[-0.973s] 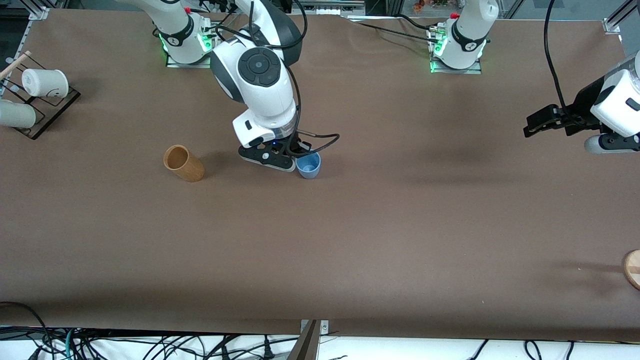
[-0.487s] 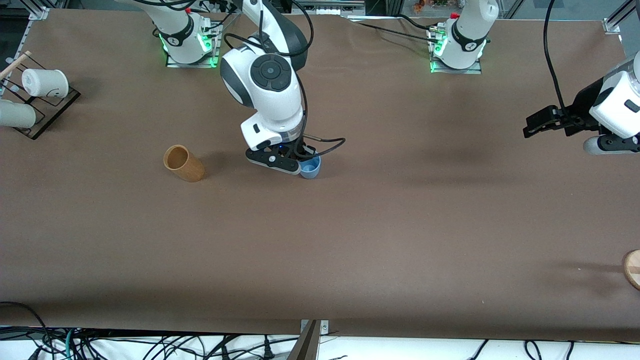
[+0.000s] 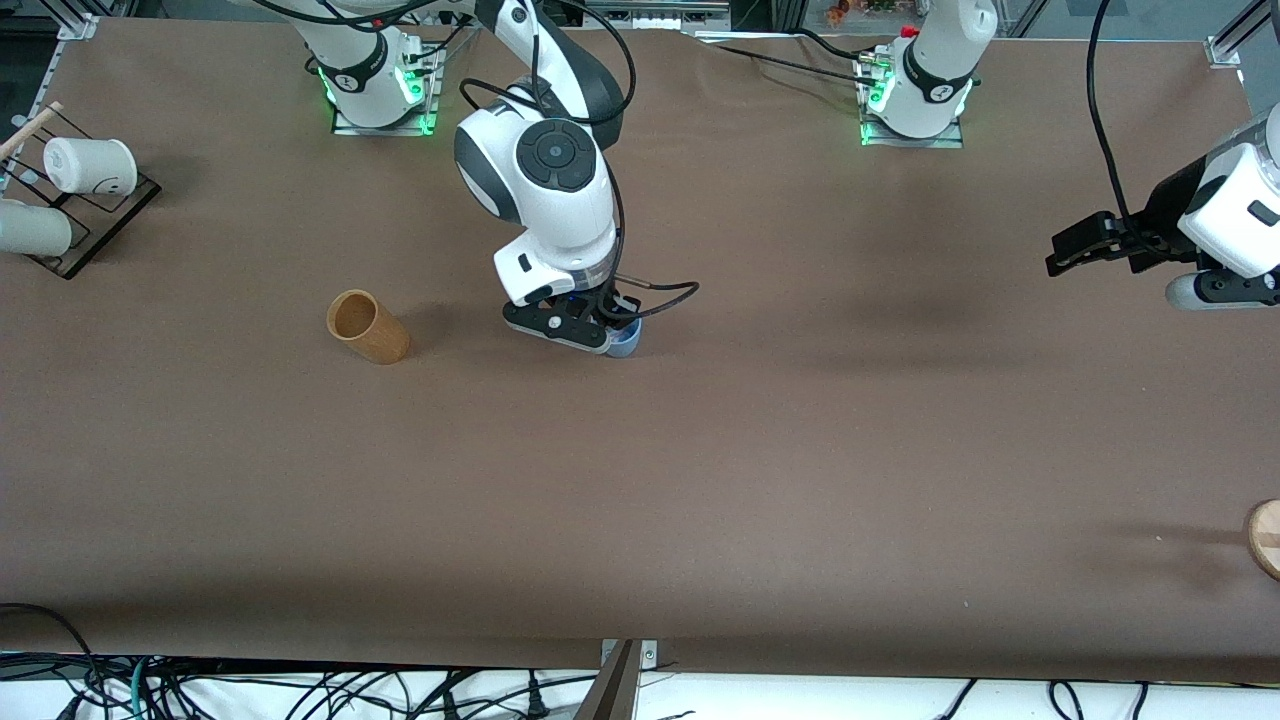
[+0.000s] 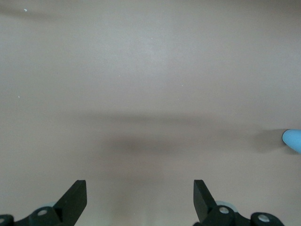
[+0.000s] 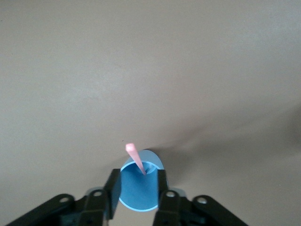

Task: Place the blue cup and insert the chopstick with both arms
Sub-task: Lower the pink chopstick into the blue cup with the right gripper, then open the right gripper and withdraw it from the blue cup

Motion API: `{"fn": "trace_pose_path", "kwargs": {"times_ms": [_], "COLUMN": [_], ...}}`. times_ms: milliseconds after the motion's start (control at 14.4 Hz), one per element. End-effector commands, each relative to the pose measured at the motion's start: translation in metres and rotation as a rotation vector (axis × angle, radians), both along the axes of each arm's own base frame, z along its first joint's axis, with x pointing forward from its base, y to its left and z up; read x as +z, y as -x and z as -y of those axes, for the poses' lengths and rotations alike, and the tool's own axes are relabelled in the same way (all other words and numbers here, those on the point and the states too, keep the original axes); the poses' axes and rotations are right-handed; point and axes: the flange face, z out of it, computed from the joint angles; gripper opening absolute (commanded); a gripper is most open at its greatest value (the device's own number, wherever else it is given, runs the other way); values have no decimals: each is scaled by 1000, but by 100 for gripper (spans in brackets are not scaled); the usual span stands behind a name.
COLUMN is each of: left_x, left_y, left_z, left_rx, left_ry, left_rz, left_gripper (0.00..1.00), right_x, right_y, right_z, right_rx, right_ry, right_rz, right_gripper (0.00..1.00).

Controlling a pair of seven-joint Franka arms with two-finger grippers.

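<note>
The blue cup (image 3: 627,346) stands on the brown table, mostly hidden under the right hand. My right gripper (image 3: 612,332) is over it. In the right wrist view the cup (image 5: 138,190) shows between the two fingers (image 5: 113,188), which are in the air above it. The thin pink chopstick (image 5: 135,159) leans inside the cup, its tip sticking out over the rim. My left gripper (image 3: 1058,260) waits, open and empty, in the air over the left arm's end of the table. Its fingertips (image 4: 75,197) stand wide apart, and a bit of the cup (image 4: 292,140) shows at that view's edge.
A tan-brown cup (image 3: 367,327) stands beside the blue cup, toward the right arm's end. A dark rack (image 3: 100,215) with white cups sits at that end's edge. A round wooden piece (image 3: 1266,538) shows at the left arm's end, nearer the front camera.
My right gripper has moved toward the left arm's end, from beside the blue cup to over it, and now covers most of it. The left arm has not moved.
</note>
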Motion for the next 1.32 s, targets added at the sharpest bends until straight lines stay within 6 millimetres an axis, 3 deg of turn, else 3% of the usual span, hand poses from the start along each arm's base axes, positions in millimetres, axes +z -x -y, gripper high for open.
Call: {"fn": "trace_pose_path", "kwargs": {"times_ms": [0, 209, 348, 626, 765, 973, 1251], "left_x": [3, 3, 3, 3, 3, 3, 3], "left_y": [-3, -3, -3, -3, -3, -3, -3], "left_z": [-1, 0, 0, 1, -1, 0, 0], "left_rx": [-24, -24, -24, -27, -23, -24, -26], "left_ry": [-26, -26, -26, -26, -26, -26, -26], "left_rz": [5, 5, 4, 5, 4, 5, 5], "left_gripper": [100, 100, 100, 100, 100, 100, 100], "right_x": [24, 54, 65, 101, 123, 144, 171], "right_y": [-9, -26, -41, -82, -93, -99, -77], "right_z": [-2, 21, 49, 158, 214, 296, 373], "right_rx": [-10, -10, 46, 183, 232, 279, 331], "right_ry": [0, 25, 38, -15, -6, 32, -38], "right_rz": [25, -1, -13, -95, -108, -152, -160], "right_gripper": [68, 96, 100, 100, 100, 100, 100]}}
